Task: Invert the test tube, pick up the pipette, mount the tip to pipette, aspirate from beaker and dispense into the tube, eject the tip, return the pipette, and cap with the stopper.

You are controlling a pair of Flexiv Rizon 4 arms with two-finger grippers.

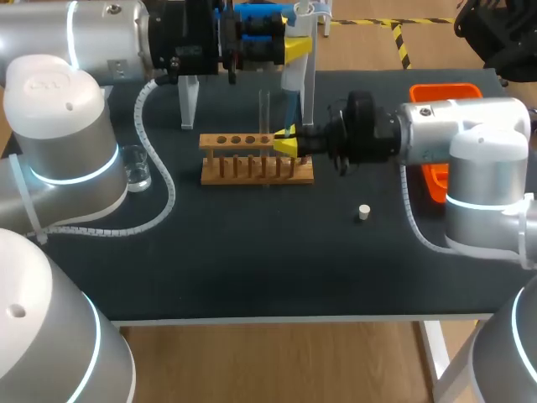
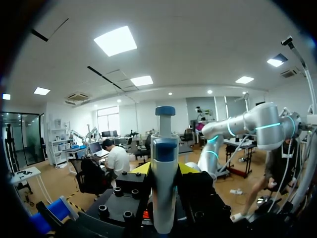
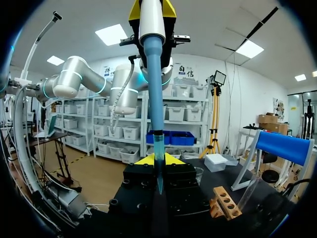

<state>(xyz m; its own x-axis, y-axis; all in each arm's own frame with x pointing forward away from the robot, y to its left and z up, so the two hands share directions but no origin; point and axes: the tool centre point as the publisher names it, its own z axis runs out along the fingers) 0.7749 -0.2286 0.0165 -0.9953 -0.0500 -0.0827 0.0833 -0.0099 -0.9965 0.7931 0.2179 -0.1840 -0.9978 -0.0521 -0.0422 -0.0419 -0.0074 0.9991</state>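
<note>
left gripper (image 1: 292, 49) clamps the tipped pipette (image 1: 295, 80) over the test tube rack's (image 1: 252, 170) right end. the right gripper is nearly closed, on the pipette's tip. the test tube (image 1: 264, 113) stands upright in the rack and the stopper (image 1: 363, 212) lies mid-bench (image 1: 252, 269). dispensing, ejecting, returning and capping likely remain.

A white-and-blue pipette (image 1: 295, 63) hangs upright at upper centre. Its blue tip (image 1: 289, 117) points down beside a clear test tube (image 1: 265, 109) standing in the wooden rack (image 1: 252, 159). A glass beaker (image 1: 137, 168) stands at left, and a white stopper (image 1: 363, 212) lies right of centre.
</note>
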